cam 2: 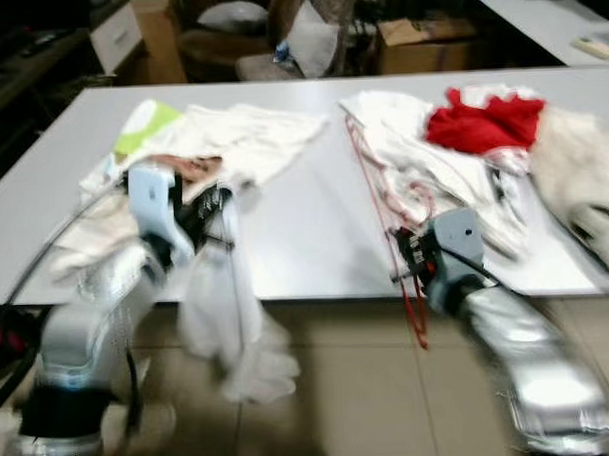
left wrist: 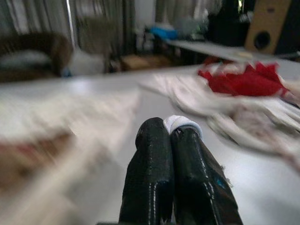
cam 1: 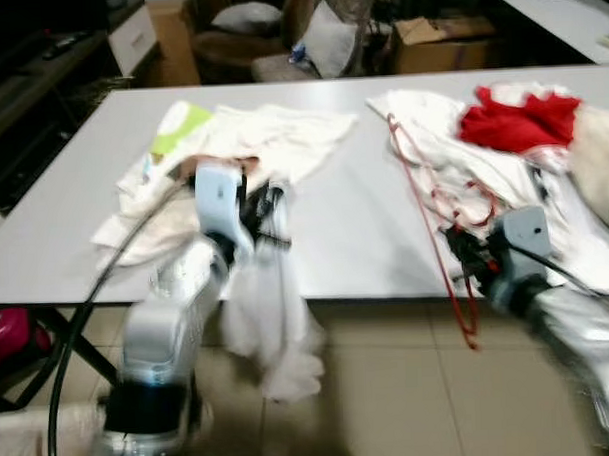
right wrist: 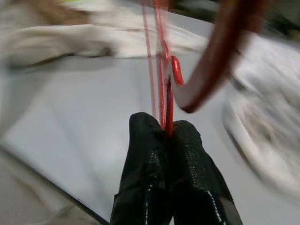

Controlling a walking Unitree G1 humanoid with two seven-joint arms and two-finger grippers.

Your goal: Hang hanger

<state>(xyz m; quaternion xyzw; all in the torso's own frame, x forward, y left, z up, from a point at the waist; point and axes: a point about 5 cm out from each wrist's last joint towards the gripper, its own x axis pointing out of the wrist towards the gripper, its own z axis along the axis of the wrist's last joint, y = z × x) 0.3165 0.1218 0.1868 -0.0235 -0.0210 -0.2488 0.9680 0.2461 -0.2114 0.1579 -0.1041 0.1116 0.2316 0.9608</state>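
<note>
We note right tool (cam 1: pixel 463 250) at bench (cam 1: pixel 365 236) front edge, fingers pinched on red wire hanger (cam 1: pixel 439 198). Hanger long axis runs away from tool across bench; other end dangles below edge. Left tool (cam 1: pixel 269 204) clamped on white garment (cam 1: pixel 273 319), cloth hanging beneath it toward floor.

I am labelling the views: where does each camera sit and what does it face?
Left eye, right eye: head, looking down at the grey table; both arms show.
Left wrist: along the left gripper, jaws shut on white cloth.
Right wrist: along the right gripper, clamping the red hanger.
Shared: the red garment.
</note>
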